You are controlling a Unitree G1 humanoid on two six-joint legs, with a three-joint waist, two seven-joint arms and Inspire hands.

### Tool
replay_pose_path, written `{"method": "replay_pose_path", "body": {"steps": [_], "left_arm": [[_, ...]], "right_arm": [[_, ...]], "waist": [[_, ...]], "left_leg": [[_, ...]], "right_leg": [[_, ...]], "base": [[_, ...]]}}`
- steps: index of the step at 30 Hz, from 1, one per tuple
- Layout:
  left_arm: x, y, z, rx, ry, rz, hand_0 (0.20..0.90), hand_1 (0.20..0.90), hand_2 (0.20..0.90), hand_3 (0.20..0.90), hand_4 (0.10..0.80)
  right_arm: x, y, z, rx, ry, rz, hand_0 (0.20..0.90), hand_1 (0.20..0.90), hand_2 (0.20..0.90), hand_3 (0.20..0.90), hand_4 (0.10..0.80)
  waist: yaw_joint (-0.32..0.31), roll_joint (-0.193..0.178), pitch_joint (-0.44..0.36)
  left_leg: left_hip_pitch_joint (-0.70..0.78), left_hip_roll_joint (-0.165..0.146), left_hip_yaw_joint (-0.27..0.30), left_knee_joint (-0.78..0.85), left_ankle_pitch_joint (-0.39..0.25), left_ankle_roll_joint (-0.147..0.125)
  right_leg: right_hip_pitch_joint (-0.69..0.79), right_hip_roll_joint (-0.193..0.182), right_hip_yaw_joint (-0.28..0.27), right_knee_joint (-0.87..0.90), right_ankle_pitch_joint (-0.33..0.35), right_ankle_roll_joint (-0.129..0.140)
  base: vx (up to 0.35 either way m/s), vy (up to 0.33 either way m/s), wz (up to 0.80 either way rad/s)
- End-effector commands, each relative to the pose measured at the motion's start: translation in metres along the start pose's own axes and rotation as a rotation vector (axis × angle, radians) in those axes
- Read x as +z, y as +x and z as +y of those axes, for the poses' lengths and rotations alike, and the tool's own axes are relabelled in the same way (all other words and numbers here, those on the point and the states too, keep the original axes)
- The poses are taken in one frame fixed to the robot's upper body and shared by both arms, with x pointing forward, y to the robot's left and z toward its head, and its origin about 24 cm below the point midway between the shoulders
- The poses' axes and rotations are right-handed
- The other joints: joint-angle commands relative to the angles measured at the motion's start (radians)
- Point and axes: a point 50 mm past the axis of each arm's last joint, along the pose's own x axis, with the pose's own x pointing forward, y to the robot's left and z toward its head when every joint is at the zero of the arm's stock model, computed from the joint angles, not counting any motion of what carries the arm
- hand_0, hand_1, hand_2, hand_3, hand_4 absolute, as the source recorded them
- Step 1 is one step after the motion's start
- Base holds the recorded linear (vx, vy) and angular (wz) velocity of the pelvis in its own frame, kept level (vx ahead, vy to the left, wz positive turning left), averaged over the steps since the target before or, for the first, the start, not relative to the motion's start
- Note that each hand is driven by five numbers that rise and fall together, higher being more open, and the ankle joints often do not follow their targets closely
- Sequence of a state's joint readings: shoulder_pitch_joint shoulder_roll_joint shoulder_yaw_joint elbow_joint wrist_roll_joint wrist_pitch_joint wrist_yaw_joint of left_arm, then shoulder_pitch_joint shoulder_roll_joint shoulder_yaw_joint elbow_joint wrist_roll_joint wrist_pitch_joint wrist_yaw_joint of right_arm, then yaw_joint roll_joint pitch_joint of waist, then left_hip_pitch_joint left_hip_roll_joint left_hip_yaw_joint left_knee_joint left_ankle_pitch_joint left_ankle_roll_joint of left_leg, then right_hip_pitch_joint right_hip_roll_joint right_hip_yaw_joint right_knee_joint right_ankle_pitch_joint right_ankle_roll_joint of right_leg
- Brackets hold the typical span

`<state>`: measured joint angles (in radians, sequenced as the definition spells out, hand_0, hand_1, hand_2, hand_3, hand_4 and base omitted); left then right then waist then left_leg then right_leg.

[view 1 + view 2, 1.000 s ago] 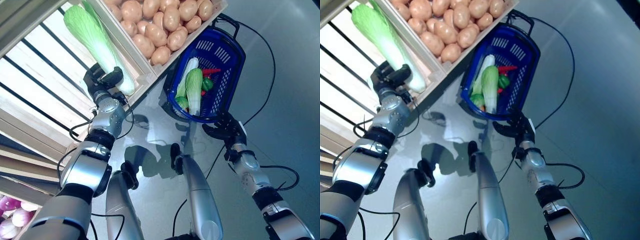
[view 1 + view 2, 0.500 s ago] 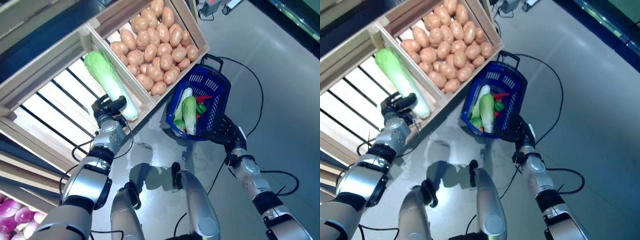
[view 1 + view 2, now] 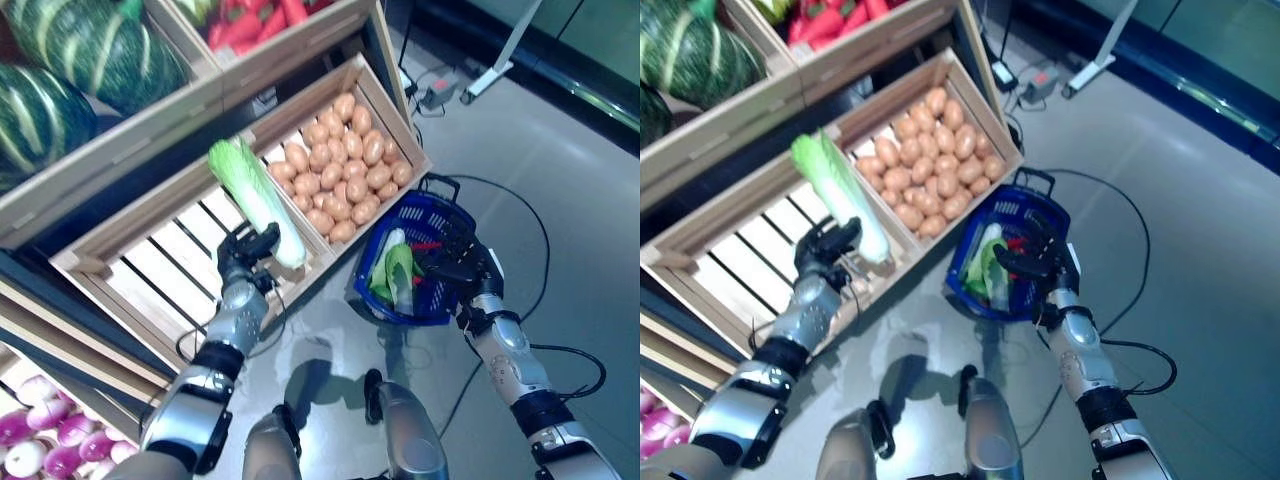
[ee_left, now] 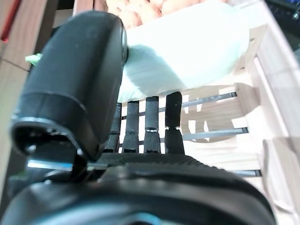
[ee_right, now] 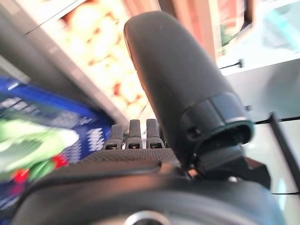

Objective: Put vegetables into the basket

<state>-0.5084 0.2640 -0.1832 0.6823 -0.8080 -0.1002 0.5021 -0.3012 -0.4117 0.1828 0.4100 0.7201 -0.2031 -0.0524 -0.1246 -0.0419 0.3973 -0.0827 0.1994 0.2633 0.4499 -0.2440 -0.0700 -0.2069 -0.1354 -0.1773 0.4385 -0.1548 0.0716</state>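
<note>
A long napa cabbage (image 3: 255, 195) is held in my left hand, lifted just above the slatted wooden crate (image 3: 150, 275). My left hand (image 3: 243, 262) is at the cabbage's white base with its fingers (image 4: 145, 124) straight under it and its thumb above; the base (image 4: 187, 51) shows just past them. The blue basket (image 3: 440, 222) stands on the floor by the stand, holding pale green cabbages (image 3: 400, 275) and a red vegetable (image 3: 425, 245). My right hand (image 3: 468, 265) is open above the basket's right rim; it also shows in the right eye view (image 3: 1045, 262).
A crate of potatoes (image 3: 345, 170) sits right beside the basket, its corner over the basket's far rim. Higher shelves of the wooden stand (image 3: 130, 130) rise behind. Grey floor (image 3: 560, 200) spreads to the right of the basket.
The camera has moved and now takes in more of the stand. My right hand has come from the basket's near rim to above its right side. My left hand stays at the cabbage's base.
</note>
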Motion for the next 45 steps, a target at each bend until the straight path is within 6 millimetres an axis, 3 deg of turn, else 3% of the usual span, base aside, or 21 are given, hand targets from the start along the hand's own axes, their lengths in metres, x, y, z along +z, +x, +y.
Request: {"method": "replay_pose_path", "body": {"steps": [1, 7, 10, 15, 28, 45], "left_arm": [[0.029, -0.018, -0.017, -0.157, -0.040, -0.267, 0.300, 0.300, 0.300, 0.300, 0.400], [0.026, -0.035, -0.016, -0.241, 0.005, -0.322, 0.300, 0.300, 0.300, 0.300, 0.400], [0.031, -0.046, -0.028, -0.384, 0.012, -0.332, 0.300, 0.300, 0.300, 0.300, 0.400], [0.034, -0.058, -0.036, -0.523, 0.082, -0.389, 0.300, 0.300, 0.300, 0.300, 0.400], [0.028, -0.074, -0.042, -0.769, 0.345, -0.460, 0.300, 0.300, 0.300, 0.300, 0.400], [0.038, -0.091, -0.062, -0.958, 0.435, -0.559, 0.300, 0.300, 0.300, 0.300, 0.400]], "right_arm": [[0.026, -0.005, 0.001, 0.049, 0.084, -0.189, 0.900, 0.900, 0.900, 0.900, 0.800], [0.037, -0.010, 0.010, 0.140, 0.127, -0.256, 0.900, 0.900, 0.900, 0.900, 0.800], [0.059, -0.006, 0.020, 0.214, 0.189, -0.335, 0.900, 0.900, 0.900, 0.900, 0.800], [0.071, -0.002, 0.030, 0.275, 0.258, -0.366, 0.900, 0.900, 0.900, 0.900, 0.800], [0.078, 0.014, 0.058, 0.432, 0.405, -0.253, 0.900, 0.900, 0.900, 0.900, 0.800], [0.070, 0.037, 0.077, 0.496, 0.424, -0.105, 0.900, 0.900, 0.900, 0.900, 0.800]], "waist": [[0.036, -0.033, -0.181], [0.057, -0.023, -0.229], [0.080, -0.013, -0.270], [0.099, -0.007, -0.295], [0.137, -0.004, -0.344], [0.173, -0.005, -0.359]], "left_leg": [[0.063, -0.024, 0.021, -0.120, 0.063, 0.026], [0.153, -0.056, 0.002, -0.298, 0.134, 0.018], [0.195, -0.073, -0.018, -0.430, 0.198, 0.012], [0.236, -0.078, -0.033, -0.531, 0.234, 0.003], [0.229, -0.092, -0.063, -0.537, 0.220, 0.011], [0.235, -0.096, -0.083, -0.537, 0.209, 0.010]], "right_leg": [[0.182, -0.013, -0.037, -0.161, 0.008, 0.005], [0.270, 0.000, -0.067, -0.301, 0.066, 0.018], [0.315, 0.011, -0.098, -0.399, 0.117, 0.018], [0.354, 0.022, -0.116, -0.485, 0.155, 0.023], [0.371, 0.037, -0.118, -0.526, 0.166, 0.012], [0.386, 0.030, -0.139, -0.526, 0.155, 0.017]], "base": [[0.090, -0.007, 0.14], [0.050, 0.003, 0.16], [-0.021, 0.008, 0.17], [0.020, 0.021, 0.24], [0.012, 0.023, 0.13], [0.012, 0.016, 0.05]]}}
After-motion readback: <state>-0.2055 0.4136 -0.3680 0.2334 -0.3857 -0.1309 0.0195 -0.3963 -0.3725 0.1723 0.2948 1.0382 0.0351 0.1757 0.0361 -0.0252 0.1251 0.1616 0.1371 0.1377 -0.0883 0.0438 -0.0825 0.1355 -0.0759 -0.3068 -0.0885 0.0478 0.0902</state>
